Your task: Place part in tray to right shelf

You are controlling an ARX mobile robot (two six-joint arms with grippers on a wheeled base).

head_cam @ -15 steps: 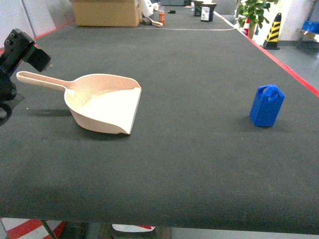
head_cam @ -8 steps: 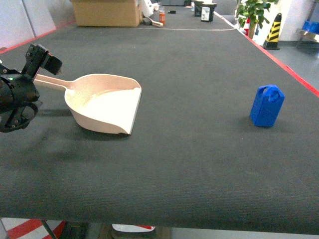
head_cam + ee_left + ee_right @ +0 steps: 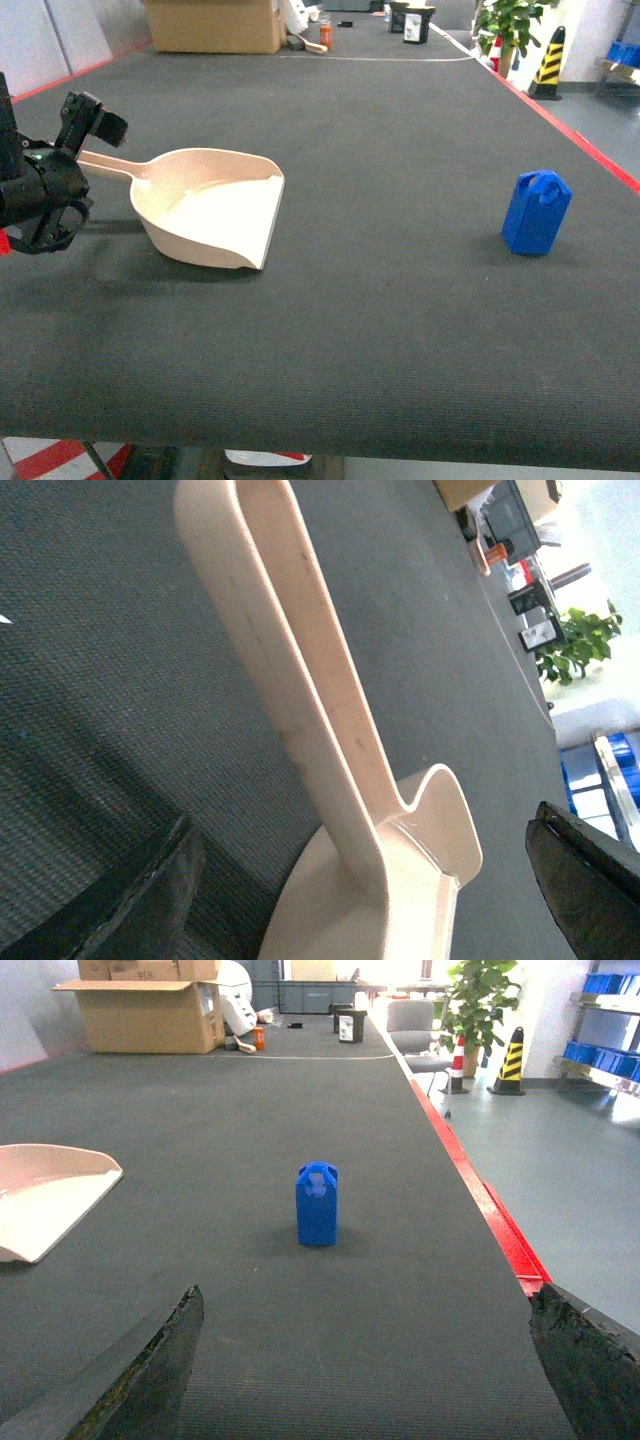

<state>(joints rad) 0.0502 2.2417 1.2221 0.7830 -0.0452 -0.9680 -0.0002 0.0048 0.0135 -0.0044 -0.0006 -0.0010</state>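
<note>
- Head view, nearest first: my left gripper [image 3: 92, 118] sits at the left edge of the dark mat [image 3: 380, 330], right at the free end of the tray [image 3: 215, 210] handle. Whether it touches the handle I cannot tell from this angle.
- Left wrist view: the two dark fingers stand wide apart at the frame's lower corners, with the tray [image 3: 330, 760] handle running up between them. Jaws spread, nothing pinched.
- Tray rests flat on the mat, mouth facing the right side, scoop bare inside.
- Part [image 3: 536, 212] stands upright on the mat well to the right of the tray, close to the red-edged border, untouched.
- Right wrist view: the part [image 3: 317, 1204] sits dead ahead, well apart from the camera. Right gripper [image 3: 360, 1380] fingers show only as dark tips at the bottom corners, so spread and carrying nothing. This arm is out of the head view.
- Far end of the mat: a cardboard box [image 3: 212, 25] and a potted plant [image 3: 507, 25]. Shelf with blue bins visible at the far right in the head and right wrist views.
- Judgement: step in hand is the left arm lining up on the tray handle. Part not yet loaded.
- Next move, as I read it: lower and close on the handle squarely, while the right arm advances to straddle the part. The tall, narrow part may tip if nudged.
</note>
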